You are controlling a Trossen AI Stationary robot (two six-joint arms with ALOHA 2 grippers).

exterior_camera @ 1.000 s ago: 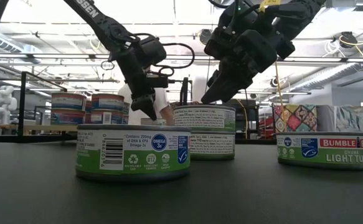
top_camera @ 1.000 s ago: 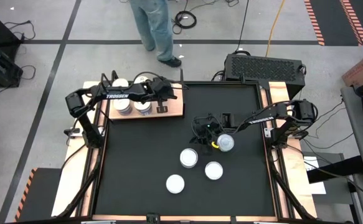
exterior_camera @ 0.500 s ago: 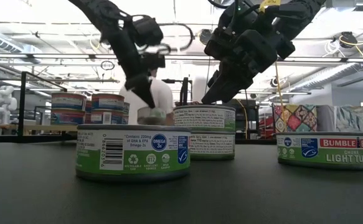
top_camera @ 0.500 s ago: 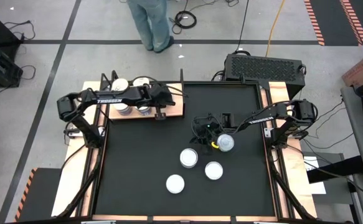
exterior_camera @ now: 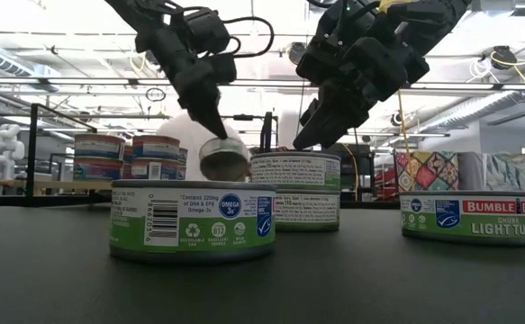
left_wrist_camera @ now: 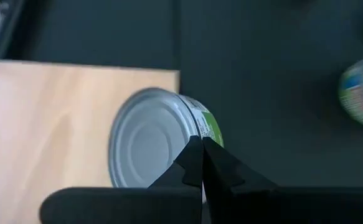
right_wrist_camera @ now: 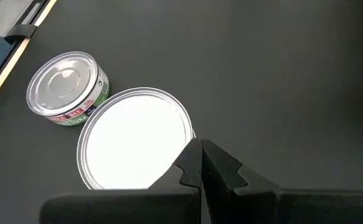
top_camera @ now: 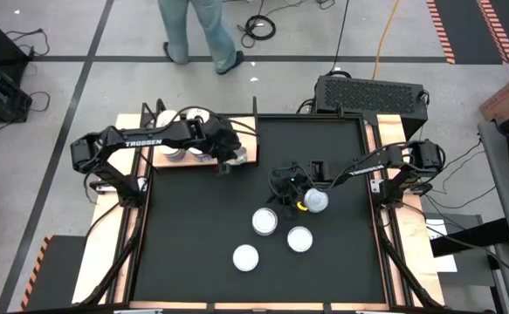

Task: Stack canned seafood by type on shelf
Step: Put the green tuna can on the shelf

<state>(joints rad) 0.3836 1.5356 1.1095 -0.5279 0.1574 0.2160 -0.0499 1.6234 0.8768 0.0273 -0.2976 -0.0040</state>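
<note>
Now both dark arms hang over short round tins, each with its fingers pressed together and nothing between them.

At the right end of the pale wooden shelf board (top_camera: 247, 153), the left gripper (top_camera: 227, 162) points its closed fingertips against a green-labelled silver tin (left_wrist_camera: 162, 144) that sits tilted at the board's edge, partly over the black tabletop (top_camera: 193, 235). More short tins (top_camera: 182, 122) stand stacked at the board's left end, under the left arm. The right gripper (top_camera: 286, 197) hovers mid-table with its tips together, just beside a pale-topped tin (right_wrist_camera: 136, 138) and a red-and-green-labelled tin (right_wrist_camera: 66, 88). Three pale-topped tins (top_camera: 265, 221) sit loose toward the front of the table. A person's legs (top_camera: 197, 30) show beyond the table.
</note>
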